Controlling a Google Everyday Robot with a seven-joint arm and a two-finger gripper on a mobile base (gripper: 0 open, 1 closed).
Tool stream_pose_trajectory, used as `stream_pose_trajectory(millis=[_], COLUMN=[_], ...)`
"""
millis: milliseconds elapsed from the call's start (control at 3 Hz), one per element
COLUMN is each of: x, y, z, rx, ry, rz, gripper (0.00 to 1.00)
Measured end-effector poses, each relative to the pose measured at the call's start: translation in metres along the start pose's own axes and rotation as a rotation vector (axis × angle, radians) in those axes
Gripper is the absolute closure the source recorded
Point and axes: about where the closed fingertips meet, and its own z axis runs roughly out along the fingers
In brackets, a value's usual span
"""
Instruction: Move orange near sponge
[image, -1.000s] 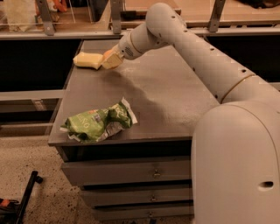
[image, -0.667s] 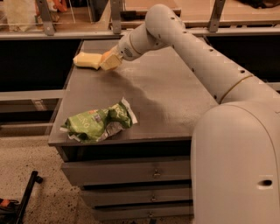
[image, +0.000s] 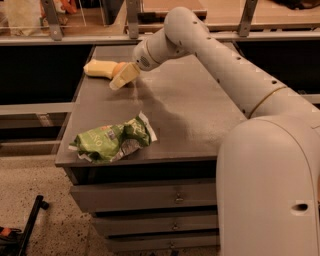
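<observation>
The sponge (image: 97, 68), a pale yellow block, lies at the far left of the grey table (image: 190, 115). The orange (image: 120, 67) shows only as a small orange patch right against the sponge's right end, mostly hidden by my gripper. My gripper (image: 124, 77) reaches in from the right, low over the table, and is open around the orange beside the sponge.
A crumpled green and white snack bag (image: 111, 141) lies near the table's front left edge. Drawers (image: 150, 197) sit below the tabletop. My white arm (image: 235, 75) crosses the right half of the table. A railing (image: 100, 40) runs behind the table.
My gripper has opened fully beside the sponge. The sponge and the snack bag have not moved.
</observation>
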Motion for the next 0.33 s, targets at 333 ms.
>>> stream_pose_trajectory(millis=[333], x=[0.0], y=[0.0001], z=[0.0001], rx=[0.0], ry=[0.0], rz=[0.0], gripper=[0.0])
